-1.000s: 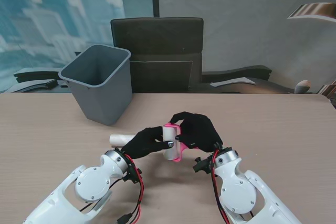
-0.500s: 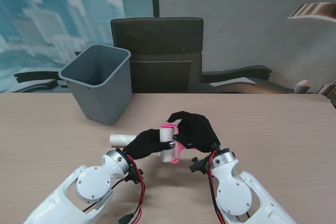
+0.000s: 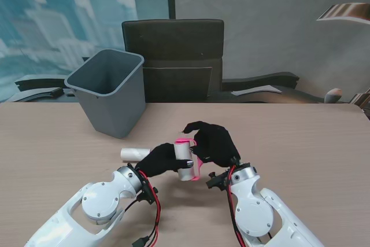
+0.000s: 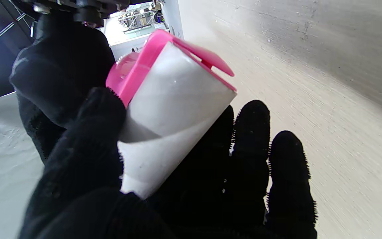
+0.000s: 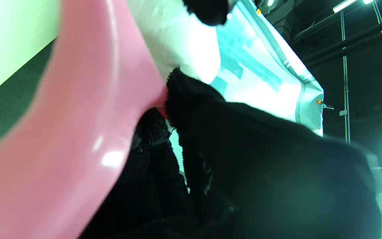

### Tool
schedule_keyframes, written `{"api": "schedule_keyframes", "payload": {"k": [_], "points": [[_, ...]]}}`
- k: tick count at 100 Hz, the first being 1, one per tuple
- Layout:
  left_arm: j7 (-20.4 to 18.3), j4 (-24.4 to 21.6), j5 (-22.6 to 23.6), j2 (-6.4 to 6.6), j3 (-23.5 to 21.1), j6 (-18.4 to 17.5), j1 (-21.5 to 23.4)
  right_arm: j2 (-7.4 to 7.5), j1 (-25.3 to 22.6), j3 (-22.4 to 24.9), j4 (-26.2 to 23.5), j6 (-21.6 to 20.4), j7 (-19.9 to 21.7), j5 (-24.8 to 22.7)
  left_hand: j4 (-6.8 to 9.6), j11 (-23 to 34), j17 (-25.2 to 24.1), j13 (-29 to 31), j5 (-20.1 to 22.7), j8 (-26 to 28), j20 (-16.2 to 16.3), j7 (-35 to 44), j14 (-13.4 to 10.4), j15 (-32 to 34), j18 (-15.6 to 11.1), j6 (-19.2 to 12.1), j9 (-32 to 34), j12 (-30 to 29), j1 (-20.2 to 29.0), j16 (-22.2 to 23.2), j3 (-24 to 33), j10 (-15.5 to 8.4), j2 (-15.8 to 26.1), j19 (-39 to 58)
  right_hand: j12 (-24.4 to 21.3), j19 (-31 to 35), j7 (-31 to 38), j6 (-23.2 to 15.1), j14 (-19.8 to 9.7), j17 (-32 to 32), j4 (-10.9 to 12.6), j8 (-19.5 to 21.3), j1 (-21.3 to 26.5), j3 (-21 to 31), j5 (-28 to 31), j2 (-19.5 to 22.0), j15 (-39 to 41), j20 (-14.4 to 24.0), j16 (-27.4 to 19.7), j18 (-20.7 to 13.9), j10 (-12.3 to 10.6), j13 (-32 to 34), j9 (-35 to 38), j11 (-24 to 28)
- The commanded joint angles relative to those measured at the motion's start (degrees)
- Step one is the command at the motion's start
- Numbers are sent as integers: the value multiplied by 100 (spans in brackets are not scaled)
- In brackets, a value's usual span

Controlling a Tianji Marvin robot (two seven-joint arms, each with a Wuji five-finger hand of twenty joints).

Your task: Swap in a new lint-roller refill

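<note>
A pink lint roller (image 3: 193, 162) is held between both black-gloved hands above the table's middle. My right hand (image 3: 213, 143) is shut on its pink frame (image 5: 78, 126). My left hand (image 3: 162, 158) is shut on the white refill roll (image 3: 184, 158), thumb over it and fingers under it. In the left wrist view the white roll (image 4: 167, 113) sits in the pink frame (image 4: 151, 59), its near end sticking out toward the palm. A second white roll (image 3: 134, 154) lies on the table just beyond my left hand, partly hidden by it.
A grey waste bin (image 3: 108, 89) stands on the wooden table (image 3: 300, 143) at the far left. A dark office chair (image 3: 173, 56) sits behind the table's far edge.
Both hands and the roller have shifted slightly toward the left and nearer to me. The white roll now shows more clearly out of the pink frame's near end.
</note>
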Motion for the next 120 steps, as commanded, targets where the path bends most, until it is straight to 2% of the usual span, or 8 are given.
{"api": "schedule_keyframes", "payload": {"k": [1,8,13,25,32,51,73,120], "points": [[-54,-160,37,-68,52,-21,71,-44,21,-24,-4,22,168,-24,214,324,60,283,661,0,-18,745,-98,265,46,-1099,504,359,1190,73,1076,-478,125,293,-230,-208,29,-237,-933,3,582,-74,895,1001,-142,606,-83,115,-156,-1811,-380,-119,-197,-242],[8,-173,81,-76,48,-34,86,-44,32,-34,21,10,151,-65,215,348,79,297,663,-7,-21,764,-81,305,39,-1088,516,371,1200,78,1090,-467,108,335,-439,-470,17,-267,-842,-150,653,-60,839,604,-209,944,-399,148,-418,-1670,-363,-230,-295,-397],[74,-172,143,-85,50,-68,92,-41,36,-31,36,-10,139,-100,218,381,92,314,660,-7,-26,786,-82,354,29,-1079,522,391,1204,87,1105,-461,100,376,-554,-886,-12,-284,-780,-330,981,-41,541,-10,-296,1476,-620,749,-496,-1531,-326,-413,-452,-517],[336,-171,457,-113,56,-142,118,-42,36,-18,61,-72,95,-157,271,544,112,307,591,33,-69,903,-75,553,-22,-1065,500,549,1202,148,1210,-437,23,497,-773,-1314,659,-308,-688,-1091,1708,-690,-158,-1392,-828,2662,-1043,679,-536,-1112,-254,-942,-911,-641],[520,-151,728,-128,50,-239,128,-31,17,20,55,-115,78,-234,308,593,121,295,542,75,-89,971,-80,617,-46,-1069,485,621,1189,178,1276,-441,0,536,-902,-1470,913,-292,-596,-1499,1816,-910,-558,-1843,-1015,3006,-1213,659,-623,-951,-222,-1228,-1196,-638],[689,-145,1059,-130,13,-331,154,46,-69,221,9,-273,94,-617,323,628,120,293,496,109,-115,1020,-64,672,-51,-1051,474,693,1165,210,1338,-424,-21,578,-1161,-2134,533,-393,-457,-2807,1968,-768,-1151,-2583,-1021,3371,-1666,555,-842,-600,-287,-2268,-1885,-793],[691,-124,1129,-118,14,-438,155,166,-130,519,-8,-587,208,-1132,320,638,127,297,494,129,-128,1039,-66,691,-53,-1051,480,716,1154,221,1355,-427,-26,602,-1241,-3278,-306,-563,-508,-4040,2258,-168,-1523,-3182,-920,3602,-2646,98,-1368,-670,-412,-3461,-2697,-1157],[304,-113,901,-9,14,-1070,172,318,277,729,561,-1258,715,-1384,284,623,124,288,483,148,-160,1032,-104,681,-54,-1122,470,733,1125,221,1351,-467,-4,617,-1657,-4911,-700,-1083,-989,-5149,2475,-190,-1855,-2928,-1689,3146,-4330,-1108,-2489,-1164,-695,-4520,-3945,-1875]]}}
